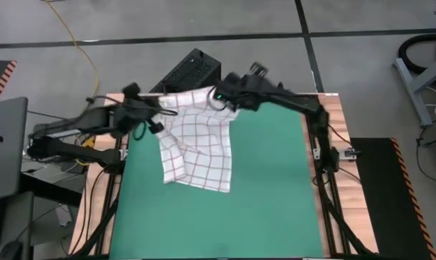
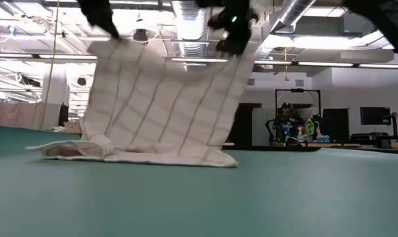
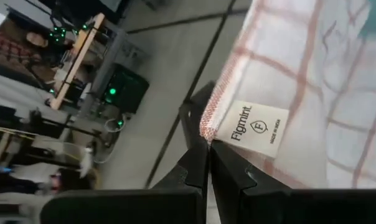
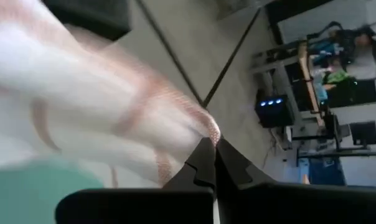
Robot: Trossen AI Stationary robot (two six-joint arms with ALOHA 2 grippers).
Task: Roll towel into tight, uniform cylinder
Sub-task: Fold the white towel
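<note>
- The mat (image 1: 268, 188) lies on the worktop (image 1: 338, 137), covering most of it.
- The towel (image 1: 196, 144) hangs over the mat's far left part, its lower edge resting bunched on the mat.
- The left claw (image 1: 162, 110) pinches the towel's far left corner, above the mat.
- The right claw (image 1: 219, 96) pinches the far right corner.
- A box (image 1: 189, 72) sits on the floor just behind the worktop's far edge.

Checked towel (image 1: 196, 144) on green mat (image 1: 261, 202), far corners pinched by left gripper (image 1: 162, 112) and right gripper (image 1: 219, 96)
</note>
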